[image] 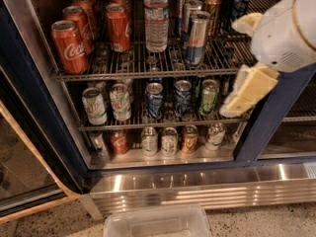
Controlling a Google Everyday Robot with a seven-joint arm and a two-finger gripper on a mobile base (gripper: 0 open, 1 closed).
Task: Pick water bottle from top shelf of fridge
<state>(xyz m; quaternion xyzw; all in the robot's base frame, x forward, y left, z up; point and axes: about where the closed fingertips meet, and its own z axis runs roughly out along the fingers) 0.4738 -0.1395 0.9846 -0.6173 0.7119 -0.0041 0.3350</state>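
The water bottle [156,19], clear ribbed plastic with a pale label band, stands upright at the middle of the top shelf [148,74] of the fridge [276,112]. Red cola cans [70,46] stand to its left and tall slim silver-blue cans [196,36] to its right. My gripper [243,58] is on the white arm at the right, in front of the shelf's right end. It is to the right of the bottle and apart from it. Its cream fingers [248,90] are spread open and hold nothing.
A lower wire rack and the fridge's metal floor hold more cans [154,99]. The open glass door [24,177] stands at the left. The fridge's dark centre post is behind my arm. A shiny ribbed steel base panel [197,191] runs below, with a clear plastic bin [158,223] on the floor.
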